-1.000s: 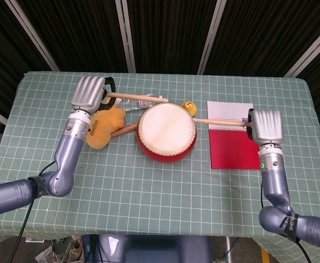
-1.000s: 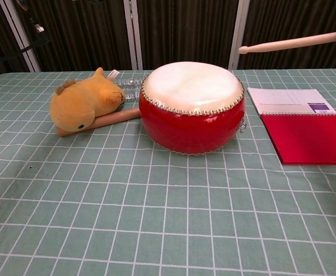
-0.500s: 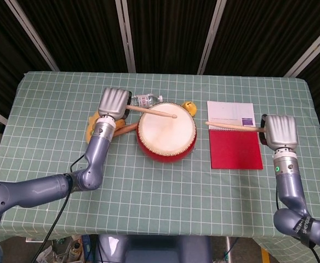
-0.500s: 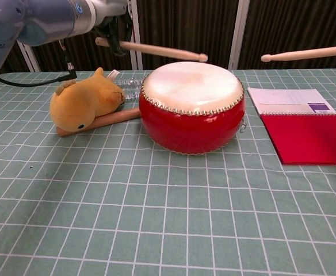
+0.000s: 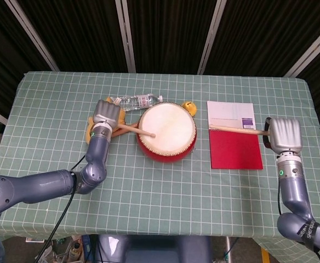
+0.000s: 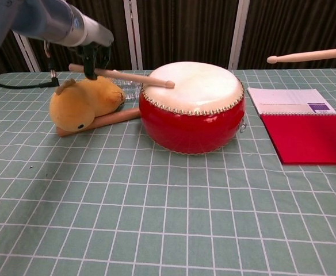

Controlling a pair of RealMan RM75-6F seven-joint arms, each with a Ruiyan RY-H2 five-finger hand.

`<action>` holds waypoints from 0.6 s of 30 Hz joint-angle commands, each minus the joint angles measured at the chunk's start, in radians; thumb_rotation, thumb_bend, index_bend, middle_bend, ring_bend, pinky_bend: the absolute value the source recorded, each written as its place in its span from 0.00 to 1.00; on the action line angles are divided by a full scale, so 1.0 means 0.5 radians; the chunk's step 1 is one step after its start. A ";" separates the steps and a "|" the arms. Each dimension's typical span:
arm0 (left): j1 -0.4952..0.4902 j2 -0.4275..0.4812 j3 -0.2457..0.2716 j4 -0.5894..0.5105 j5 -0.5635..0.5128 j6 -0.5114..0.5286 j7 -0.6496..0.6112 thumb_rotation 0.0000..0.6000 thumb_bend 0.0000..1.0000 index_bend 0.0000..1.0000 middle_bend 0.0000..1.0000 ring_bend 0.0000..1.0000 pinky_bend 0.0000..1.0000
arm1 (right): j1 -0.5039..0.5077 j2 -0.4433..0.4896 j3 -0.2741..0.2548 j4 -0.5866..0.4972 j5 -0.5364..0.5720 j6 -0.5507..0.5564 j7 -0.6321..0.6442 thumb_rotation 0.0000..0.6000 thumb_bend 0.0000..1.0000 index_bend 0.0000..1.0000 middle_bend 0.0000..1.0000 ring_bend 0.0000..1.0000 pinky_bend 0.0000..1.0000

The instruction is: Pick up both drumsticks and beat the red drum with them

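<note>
**drumfan22:** so how far along is this thing? Looks like the picking-up part is done. The left hand (image 5: 107, 113) is gripping one drumstick (image 5: 133, 130) and the tip is sitting right on the white skin of the red drum (image 5: 167, 132), near its left edge. In the chest view that stick (image 6: 122, 76) is angling down onto the drumhead, so I'd say it's landing a beat right now.

**gridcloth:** yep, and the right hand (image 5: 284, 135) is wrapped around the other drumstick (image 5: 238, 130), but that one is hovering over the notebook (image 5: 234, 142), well off to the drum's right, tip pointing toward the drum without reaching it. So my guess is the right side has to swing in for its hit, then it's just alternating.

**drumfan22:** anything getting in the way?

**gridcloth:** kinda cluttered on the left. There's a yellow plush toy (image 6: 83, 102) lying just beside the drum, right under the left arm, with some wooden stick-like thing (image 6: 111, 118) poking out from under it. A plastic bottle (image 5: 137, 101) is lying behind the drum, and a small yellow thing (image 5: 189, 107) is touching its back rim, can't tell what it is. The left hand is working close above the plush, so a low swing could be brushing it. Right side is only passing over the flat notebook, so that's looking fine.
</note>
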 commanded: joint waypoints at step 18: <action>0.490 0.699 -0.287 -0.696 0.776 0.291 -1.217 1.00 0.58 0.77 1.00 1.00 1.00 | -0.036 0.021 0.276 -0.190 -0.008 -0.063 0.458 1.00 0.75 0.98 1.00 1.00 1.00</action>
